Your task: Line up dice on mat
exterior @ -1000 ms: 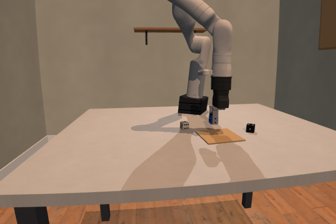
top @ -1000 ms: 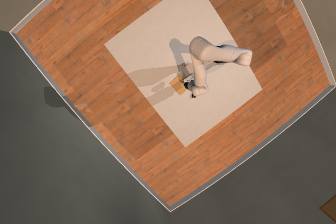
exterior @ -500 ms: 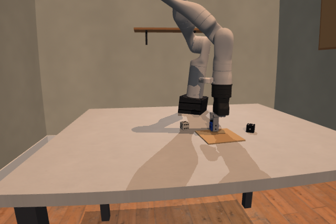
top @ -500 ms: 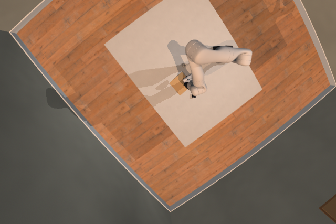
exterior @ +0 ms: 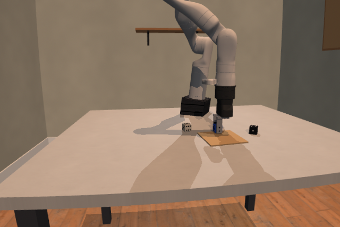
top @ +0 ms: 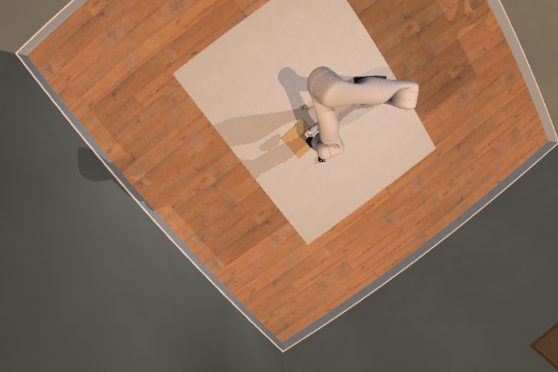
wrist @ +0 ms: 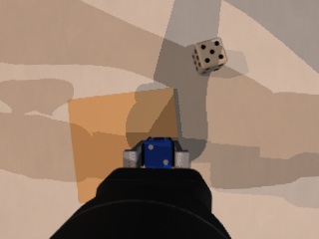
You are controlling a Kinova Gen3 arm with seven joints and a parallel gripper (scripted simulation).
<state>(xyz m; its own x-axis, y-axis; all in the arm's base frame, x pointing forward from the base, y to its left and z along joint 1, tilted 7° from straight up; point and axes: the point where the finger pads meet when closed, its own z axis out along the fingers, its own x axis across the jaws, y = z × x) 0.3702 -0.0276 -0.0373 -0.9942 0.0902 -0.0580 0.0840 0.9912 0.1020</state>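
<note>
My gripper point(exterior: 217, 128) point(wrist: 159, 148) is shut on a blue die point(exterior: 214, 128) point(wrist: 159, 152), whose upward face shows two pips. It holds the die upright, very low over the edge of the orange mat point(exterior: 224, 139) point(wrist: 100, 129) point(top: 294, 141) that lies nearest the robot's base. I cannot tell if the die touches the mat. A white die point(exterior: 187, 127) point(wrist: 209, 56) with a five on top sits on the table off the mat, to the left in the exterior view. A black die point(exterior: 253, 129) point(top: 321, 159) sits on the table right of the mat.
The robot's black base point(exterior: 195, 106) stands well behind the mat. The table point(exterior: 95, 150) spreads wide to the left and front. The arm partly hides the gripper from above in the top view.
</note>
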